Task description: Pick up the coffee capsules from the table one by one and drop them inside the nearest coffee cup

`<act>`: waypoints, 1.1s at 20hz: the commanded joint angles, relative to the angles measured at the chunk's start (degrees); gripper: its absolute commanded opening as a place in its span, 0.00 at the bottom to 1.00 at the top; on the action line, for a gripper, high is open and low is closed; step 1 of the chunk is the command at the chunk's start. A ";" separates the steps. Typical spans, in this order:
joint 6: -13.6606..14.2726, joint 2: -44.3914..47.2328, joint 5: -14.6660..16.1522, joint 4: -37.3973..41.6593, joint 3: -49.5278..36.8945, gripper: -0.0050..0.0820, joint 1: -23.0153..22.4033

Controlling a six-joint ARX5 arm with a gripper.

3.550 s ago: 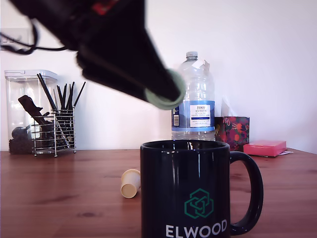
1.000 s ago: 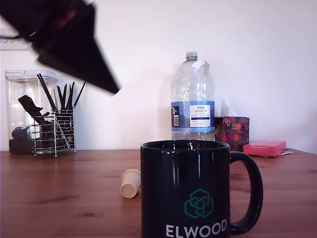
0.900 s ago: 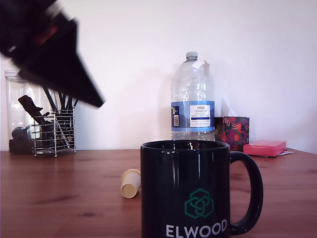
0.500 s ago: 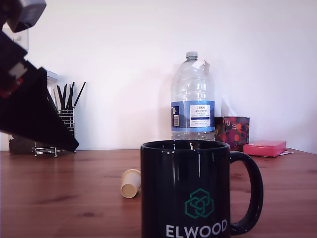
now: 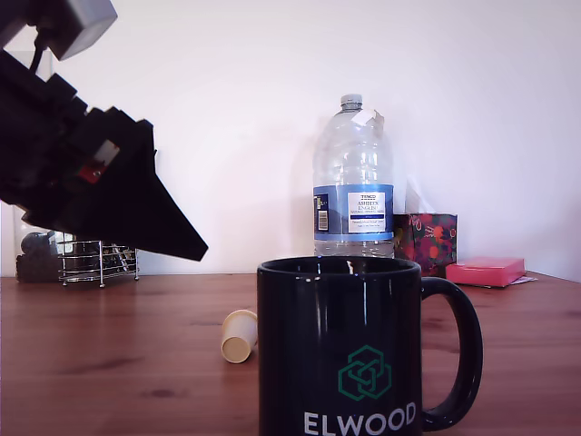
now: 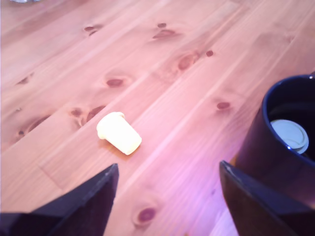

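Wooden table (image 6: 187, 132), white wall behind. Green capsule (image 6: 290, 135) now lies inside the black mug (image 5: 340, 350): first drop done. Gripper (image 6: 167, 189), emptied, jaws spread, has swung to upper left of exterior view; cream capsule (image 6: 119, 132) lies on its side, frame centre-left, next target.

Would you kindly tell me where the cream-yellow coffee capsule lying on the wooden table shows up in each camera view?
Exterior view: the cream-yellow coffee capsule lies on its side on the reddish-brown wooden table, just off the exterior view's left side of the glossy black mug.
Wrist view: the same capsule lies on bare wood ahead of the open gripper.
Shared landmark: the black mug, which holds a pale capsule in the wrist view.
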 commanded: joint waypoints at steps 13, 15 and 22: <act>-24.41 19.74 -0.22 16.55 2.86 0.82 4.83; -26.60 22.32 -0.48 16.55 4.94 0.82 4.87; -29.38 30.64 -3.67 12.15 12.81 0.82 4.87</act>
